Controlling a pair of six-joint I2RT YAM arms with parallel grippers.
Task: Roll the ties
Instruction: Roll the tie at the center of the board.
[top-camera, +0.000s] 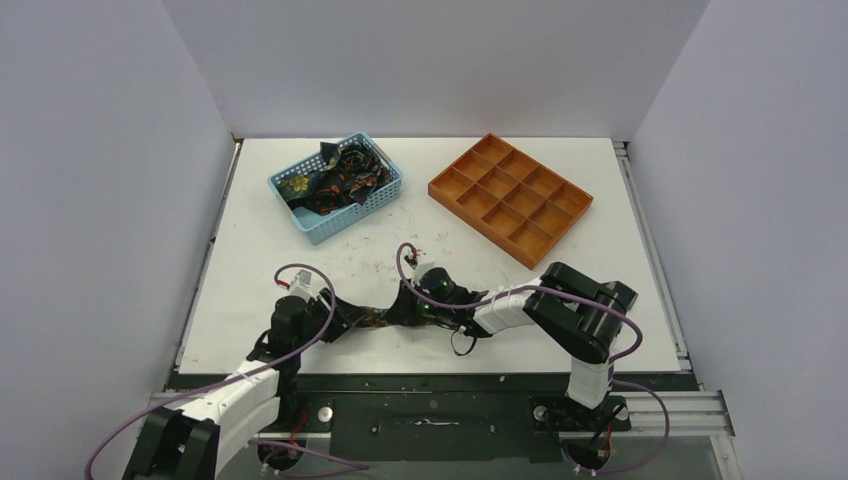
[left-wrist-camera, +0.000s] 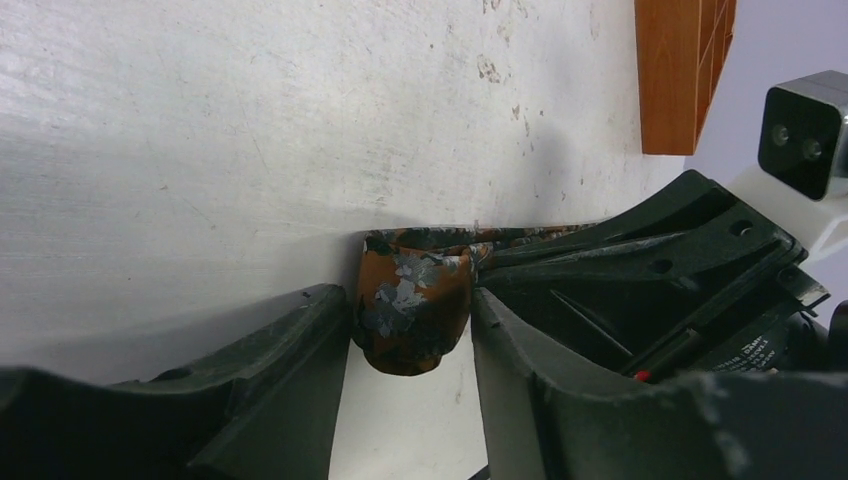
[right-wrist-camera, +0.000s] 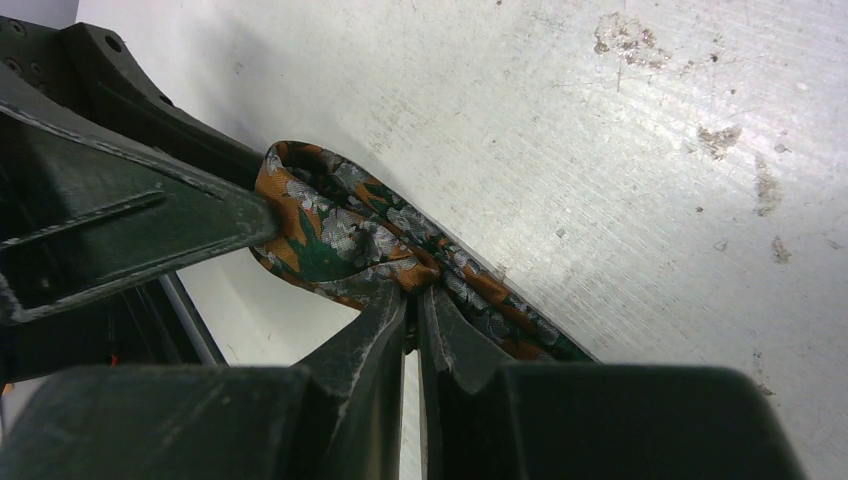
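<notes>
One tie (top-camera: 378, 318), dark with an orange, green and grey floral pattern, lies on the table near the front, between my two grippers. My left gripper (top-camera: 350, 312) is closing on the tie's rolled end (left-wrist-camera: 412, 315), which sits between both fingers (left-wrist-camera: 300, 350). My right gripper (top-camera: 405, 305) is shut on the tie's band (right-wrist-camera: 340, 235), pinched just beside the roll, and the rest of the band trails off under it. More ties (top-camera: 335, 180) lie tangled in the light-blue basket.
The light-blue mesh basket (top-camera: 385, 190) stands at the back left. The orange compartment tray (top-camera: 510, 195) stands at the back right and shows in the left wrist view (left-wrist-camera: 680, 70). The table's front edge is just in front of both grippers.
</notes>
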